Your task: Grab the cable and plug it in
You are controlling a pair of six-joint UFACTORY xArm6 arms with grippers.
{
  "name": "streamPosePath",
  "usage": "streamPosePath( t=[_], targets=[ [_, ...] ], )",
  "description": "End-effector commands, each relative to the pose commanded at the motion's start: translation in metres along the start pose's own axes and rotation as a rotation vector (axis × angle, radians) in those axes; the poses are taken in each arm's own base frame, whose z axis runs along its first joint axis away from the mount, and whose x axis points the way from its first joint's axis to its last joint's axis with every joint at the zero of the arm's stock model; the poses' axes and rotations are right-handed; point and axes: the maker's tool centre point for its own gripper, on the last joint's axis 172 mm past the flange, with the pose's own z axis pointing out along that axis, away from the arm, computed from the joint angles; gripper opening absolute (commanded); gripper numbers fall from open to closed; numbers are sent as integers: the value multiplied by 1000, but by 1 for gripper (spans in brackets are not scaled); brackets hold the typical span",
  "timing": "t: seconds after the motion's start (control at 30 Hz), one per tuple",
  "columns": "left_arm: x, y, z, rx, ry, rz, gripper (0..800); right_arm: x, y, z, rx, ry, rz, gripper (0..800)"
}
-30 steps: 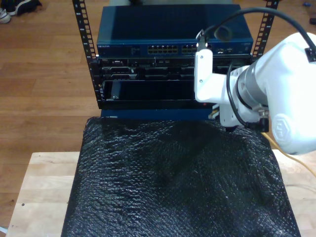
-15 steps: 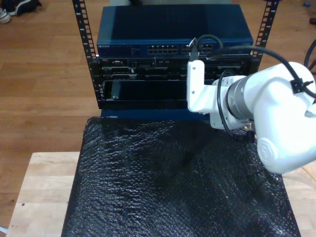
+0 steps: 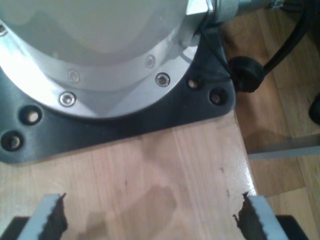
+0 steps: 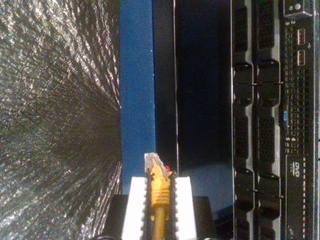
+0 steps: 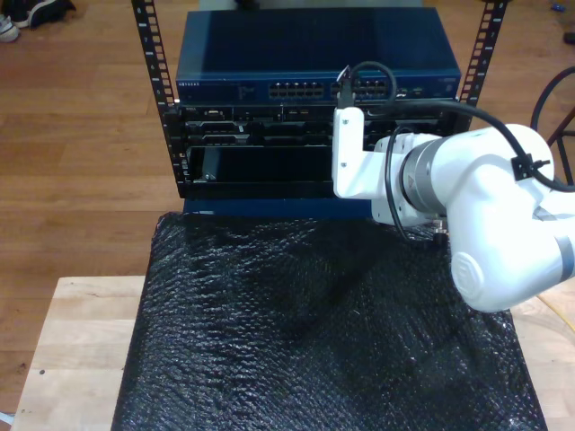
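cable (image 4: 159,200): yellow-orange, with a clear plug at its tip
my second pincer (image 4: 159,207): white pads on either side of the cable, on a black body
my first pincer (image 3: 150,220): pale grey pads with black toothed edges
arm (image 5: 485,215): glossy white with a grey metal band, at 3 o'clock in the exterior view
mat (image 5: 314,332): black, with a fine shiny crinkled pattern
tabletop (image 5: 72,359): pale wood with faint grain
rack (image 5: 314,99): black, with a dark blue unit on top at 12 o'clock in the exterior view
floor (image 5: 81,135): warm brown wooden boards
arm base (image 3: 100,50): silver metal on a black plate
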Motion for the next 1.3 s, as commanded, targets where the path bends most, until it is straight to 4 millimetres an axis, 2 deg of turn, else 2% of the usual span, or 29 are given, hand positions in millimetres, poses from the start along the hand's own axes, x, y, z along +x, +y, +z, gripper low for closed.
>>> streamPosePath(
  t=[0.07, 0.37, 0.5, 0.57, 0.7, 0.97, 1.3],
  targets=[
    [0, 0, 0, 0, 2, 0, 800, 0, -3, 0, 3, -2, -15, 0],
    [0, 0, 0, 0, 2, 0, 800, 9, 13, -6, -27, 9, -38, 0],
    [0, 0, 0, 0, 0, 0, 800, 10, 13, -7, -28, 9, -48, 0],
    [0, 0, 0, 0, 2, 0, 800, 15, 14, -7, -34, 12, -82, 0],
    [0, 0, 0, 0, 2, 0, 800, 34, 30, -13, -125, 51, -183, 0],
    [0, 0, 0, 0, 0, 0, 800, 36, 27, -2, -120, 55, -200, 0],
    [0, 0, 0, 0, 2, 0, 800, 44, 39, 5, -158, 80, -206, 0]
  ],
)
